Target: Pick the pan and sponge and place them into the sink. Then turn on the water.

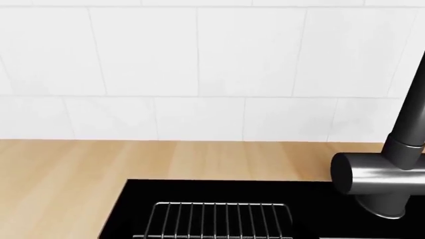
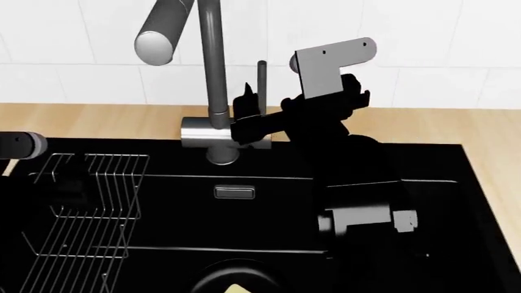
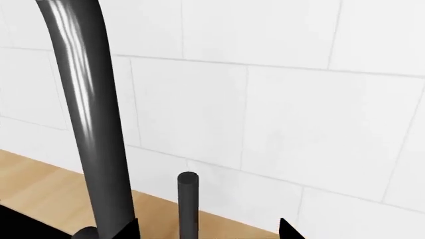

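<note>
Wire rack (image 2: 82, 213) left in sink (image 2: 269, 210), pan (image 2: 236, 274) perhaps in front, faucet (image 2: 213, 85) behind

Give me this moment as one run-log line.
phase: water step | right gripper: at faucet lever, jaws open | pan, sponge: in sink | water: none visible

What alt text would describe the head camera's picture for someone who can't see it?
The robot's black right arm reaches over a black sink, its gripper at the upright lever beside a tall grey faucet. A wire rack sits in the sink's left side; no water runs.

Wooden countertop (image 2: 97, 119) with inset black sink (image 2: 269, 201)
</note>
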